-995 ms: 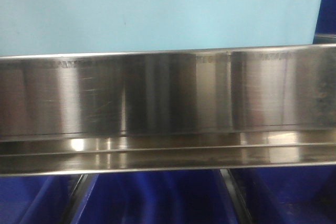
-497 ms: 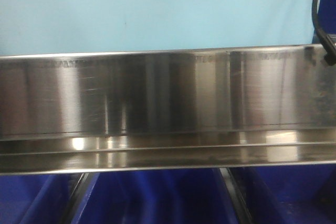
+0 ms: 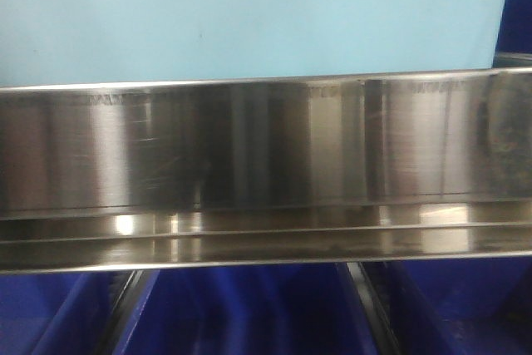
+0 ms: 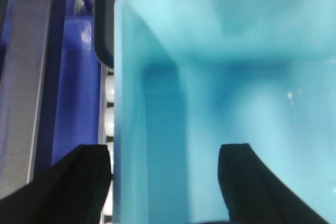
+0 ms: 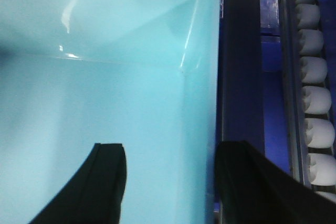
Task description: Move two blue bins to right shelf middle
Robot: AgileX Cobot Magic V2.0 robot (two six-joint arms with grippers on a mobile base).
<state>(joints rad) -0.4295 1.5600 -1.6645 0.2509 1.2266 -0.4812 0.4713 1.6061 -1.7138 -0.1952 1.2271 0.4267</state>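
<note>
A light blue bin [image 3: 249, 14] fills the top of the front view, above a steel shelf rail [image 3: 249, 147]. In the left wrist view my left gripper [image 4: 165, 166] is open and straddles the left wall of the bin [image 4: 236, 77], one finger outside it and one inside. In the right wrist view my right gripper [image 5: 170, 174] is open astride the right wall of the bin [image 5: 94, 93]. Its outer finger is close against the wall and its inner finger stands well off. Nothing lies inside the bin.
Dark blue bins [image 3: 241, 313] [image 3: 465, 305] sit side by side under the steel rail. White conveyor rollers [image 5: 317, 103] run along the right of the light bin. More rollers [image 4: 107, 114] and a dark blue bin edge [image 4: 79, 77] lie on its left.
A black cable that showed at the top right half a second ago is gone. The front view has shifted only slightly.
</note>
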